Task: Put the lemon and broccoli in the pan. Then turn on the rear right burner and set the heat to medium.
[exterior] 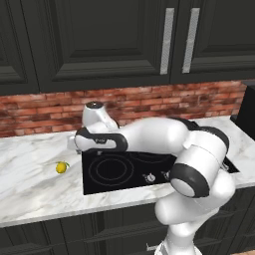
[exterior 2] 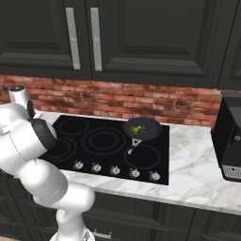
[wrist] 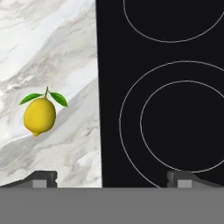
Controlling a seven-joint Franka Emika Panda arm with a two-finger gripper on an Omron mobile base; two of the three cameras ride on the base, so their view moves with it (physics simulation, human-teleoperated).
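Note:
The lemon (exterior: 61, 167) lies on the marble counter just left of the black cooktop (exterior: 114, 172). Seen from the hand, the lemon (wrist: 39, 115) is yellow with two green leaves and sits to the left of my open gripper (wrist: 113, 178), whose jaws stand wide over the cooktop's left edge with nothing between them. The pan (exterior 2: 153, 126) rests on the rear right burner, its handle pointing toward the front. The broccoli (exterior 2: 136, 130) lies inside the pan.
A row of knobs (exterior 2: 115, 170) runs along the cooktop's front edge. A black appliance (exterior 2: 230, 141) stands on the counter at the right. A brick backsplash and dark cabinets rise behind. My arm arches over the cooktop's middle.

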